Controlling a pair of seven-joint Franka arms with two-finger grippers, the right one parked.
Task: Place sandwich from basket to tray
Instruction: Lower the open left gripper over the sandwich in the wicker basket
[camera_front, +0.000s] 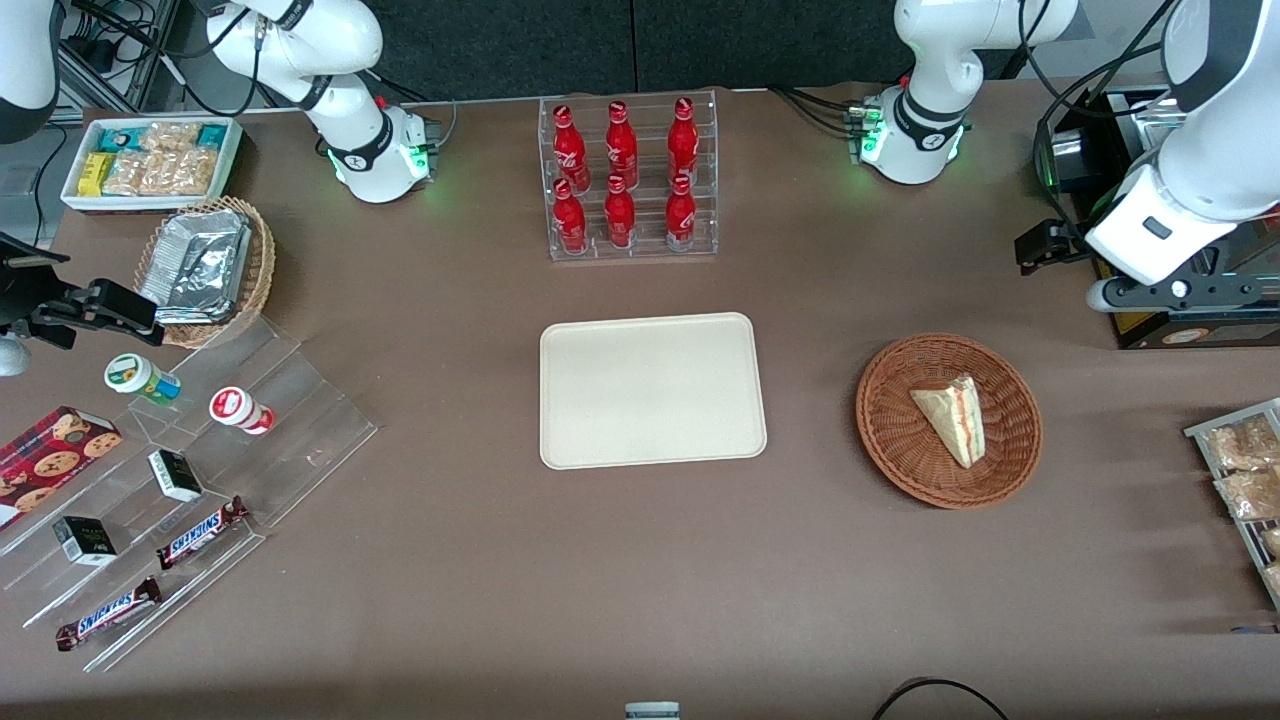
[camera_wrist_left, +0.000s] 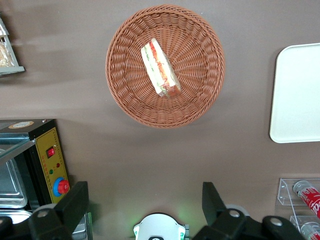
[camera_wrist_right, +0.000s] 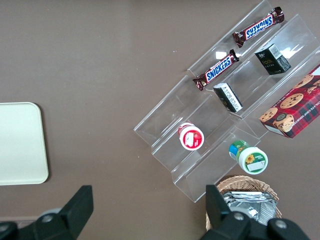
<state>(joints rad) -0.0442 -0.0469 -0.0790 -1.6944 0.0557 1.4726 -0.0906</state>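
The sandwich (camera_front: 955, 415), a pale bread wedge with red and green filling along its cut edge, lies in the reddish-brown wicker basket (camera_front: 885, 420). The cream tray (camera_front: 650, 390) sits flat beside the basket, toward the parked arm's end, with nothing on it. My gripper (camera_front: 1045, 245) hangs high above the table, farther from the front camera than the basket and apart from it. In the left wrist view the gripper (camera_wrist_left: 145, 192) is open with nothing between its fingers, and the sandwich (camera_wrist_left: 160, 67), basket (camera_wrist_left: 202, 87) and tray (camera_wrist_left: 297, 95) all show below it.
A clear rack of red bottles (camera_front: 628, 180) stands farther from the front camera than the tray. A black appliance with a yellow panel (camera_wrist_left: 47, 165) sits near my gripper. A rack of bagged snacks (camera_front: 1240, 470) lies at the working arm's end. A stepped acrylic stand (camera_front: 300, 400) occupies the parked arm's end.
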